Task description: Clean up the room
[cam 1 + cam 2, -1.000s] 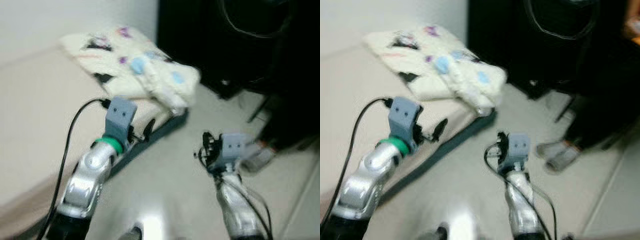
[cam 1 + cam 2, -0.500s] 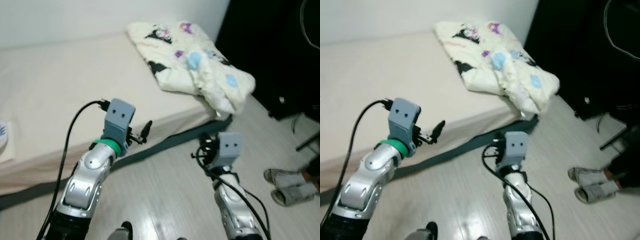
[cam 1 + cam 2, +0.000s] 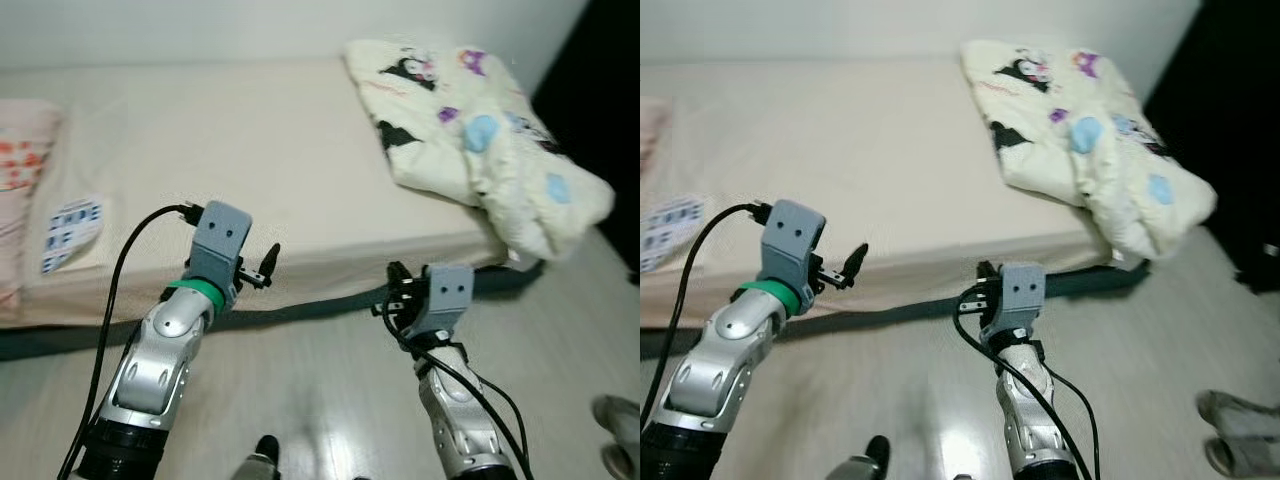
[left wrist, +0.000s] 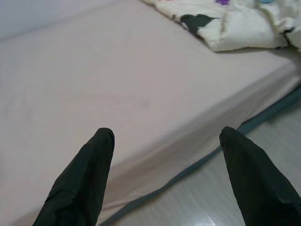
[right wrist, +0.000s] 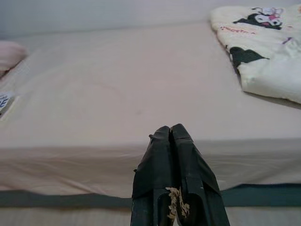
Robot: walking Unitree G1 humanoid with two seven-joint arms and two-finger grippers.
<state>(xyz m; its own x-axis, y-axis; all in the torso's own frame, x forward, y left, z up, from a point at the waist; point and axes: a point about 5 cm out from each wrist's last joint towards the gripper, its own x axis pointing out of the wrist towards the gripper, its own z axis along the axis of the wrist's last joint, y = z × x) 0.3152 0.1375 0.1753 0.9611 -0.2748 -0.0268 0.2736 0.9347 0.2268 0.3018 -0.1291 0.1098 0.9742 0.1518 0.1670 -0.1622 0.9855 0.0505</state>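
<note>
A low mattress [image 3: 250, 160] in a beige sheet lies before me on a grey base. A crumpled cream blanket [image 3: 480, 140] with cartoon prints is heaped on its far right corner and hangs over the edge. My left gripper [image 3: 263, 270] hovers in front of the mattress's near edge, its fingers [image 4: 87, 176] spread wide with nothing between them. My right gripper [image 3: 393, 292] is held over the floor just short of the mattress side. Its fingertips [image 5: 171, 136] are pressed together and hold nothing.
A pink patterned pillow [image 3: 18, 150] lies at the left end of the mattress, with a flat white and blue packet [image 3: 72, 232] beside it. Pale wood floor [image 3: 320, 400] runs along the near side. A grey slipper [image 3: 1240, 440] is at the lower right, with dark furniture [image 3: 610, 60] behind.
The camera has swung left: the dark furniture slid off to the right, and the pillow and packet came into view. Both arms keep the same pose.
</note>
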